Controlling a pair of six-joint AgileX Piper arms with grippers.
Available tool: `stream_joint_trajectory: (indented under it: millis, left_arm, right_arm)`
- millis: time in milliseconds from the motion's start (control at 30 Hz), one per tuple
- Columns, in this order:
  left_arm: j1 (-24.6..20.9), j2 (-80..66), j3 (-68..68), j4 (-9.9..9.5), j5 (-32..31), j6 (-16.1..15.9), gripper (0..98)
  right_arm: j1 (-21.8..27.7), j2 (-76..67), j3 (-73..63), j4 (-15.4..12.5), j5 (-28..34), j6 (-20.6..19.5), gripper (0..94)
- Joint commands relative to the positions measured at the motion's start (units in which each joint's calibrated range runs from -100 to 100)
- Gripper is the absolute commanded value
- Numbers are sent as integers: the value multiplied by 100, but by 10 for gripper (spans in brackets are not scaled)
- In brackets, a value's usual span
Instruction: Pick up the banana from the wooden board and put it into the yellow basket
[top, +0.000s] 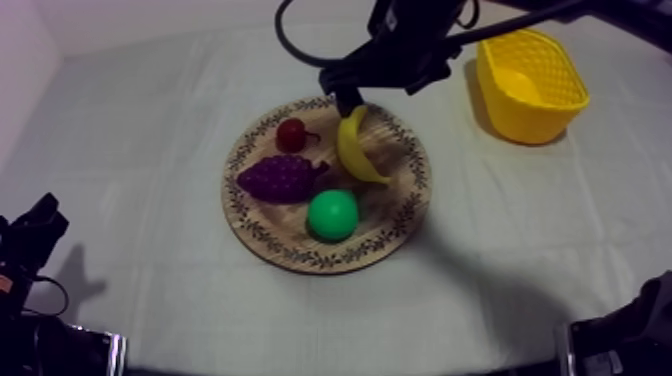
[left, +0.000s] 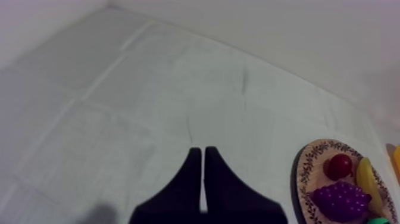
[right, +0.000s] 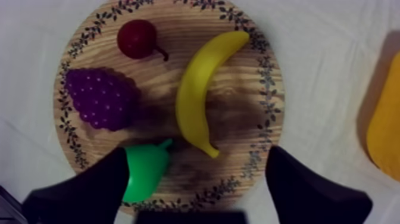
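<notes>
Banana (top: 352, 150) lies lengthwise toward far rim of board (top: 246, 216).

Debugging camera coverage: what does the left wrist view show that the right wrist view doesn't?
Left wrist adds: my left gripper, shut, over bare cloth off to one side of the wooden board. Right wrist adds: my right gripper, open, right above the board and straddling the banana. Shared: board, banana, grapes, small red fruit.

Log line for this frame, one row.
right claw: open over banana | banana: on wooden board | left claw: shut, over cloth | yellow basket: beside board
</notes>
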Motion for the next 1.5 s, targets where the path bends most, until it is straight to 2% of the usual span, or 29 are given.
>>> stream_joint_trajectory:
  millis: [0,300,833,900,1033,1100,1233,1467]
  left_arm:
    - [2,-5,-1,3,0,1,1]
    - [2,-5,-1,3,0,2,1]
    - [2,-5,-1,3,0,1,1]
    - [2,-5,-1,3,0,1,1]
    - [2,-5,-1,3,0,0,1]
    - [2,-5,-1,3,0,1,1]
    - [2,-5,-1,3,0,1,1]
    - [2,-5,-1,3,0,-1,1]
  right_arm:
    - [-4,321,-51,-38,-77,3,629]
    - [15,1372,-431,-70,-475,-38,577]
    - [156,2777,-1503,81,-590,-90,474]
    - [163,2866,-1581,89,-612,-72,426]
    - [174,2949,-1642,101,-667,-52,257]
    - [170,2950,-1625,108,-712,-47,213]
    - [158,2824,-1445,144,-889,-77,172]
    - [145,2038,-927,181,-985,-95,156]
